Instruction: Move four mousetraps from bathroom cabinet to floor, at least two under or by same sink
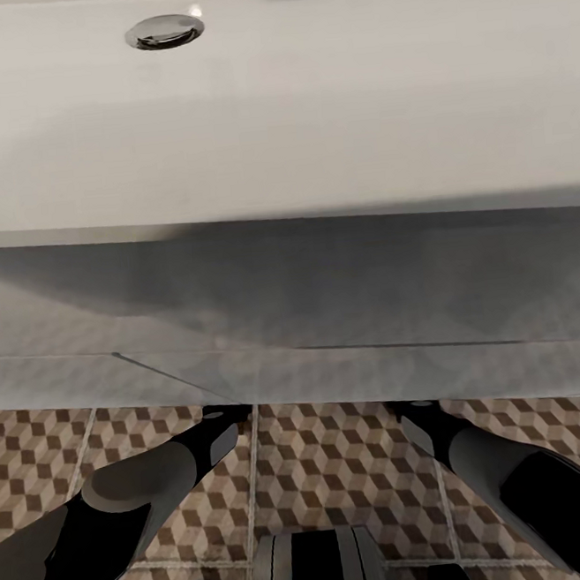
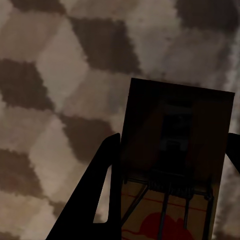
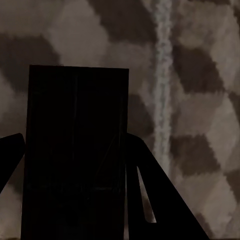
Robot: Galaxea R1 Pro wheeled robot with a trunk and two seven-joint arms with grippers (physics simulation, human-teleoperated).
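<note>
The head view looks steeply down over the sink (image 1: 272,105), a wide white trough basin with a chrome drain (image 1: 164,32) near its far left. Below the basin's front edge the white vanity (image 1: 327,304) falls away in shadow, and beneath that lies the bathroom floor (image 1: 342,462) with its brown, beige and cream cube pattern and pale grout lines. Both dark forearms reach forward and under the vanity's lower edge, so their ends are hidden there.

In the left wrist view the left gripper (image 2: 170,200) is clamped on a mousetrap (image 2: 175,160), a dark brown rectangle held between the two black fingers (image 2: 95,200); its wire spring and a red printed mark show at the near end. The cube-patterned tile (image 2: 60,75) lies close behind it, though whether the trap touches the floor cannot be told.

In the right wrist view the right gripper (image 3: 72,200) likewise grips a second mousetrap (image 3: 75,150) (almost black in the shade, its details hard to make out) between its fingers (image 3: 160,200). A pale grout line (image 3: 162,75) runs just beside it across the tiles.
</note>
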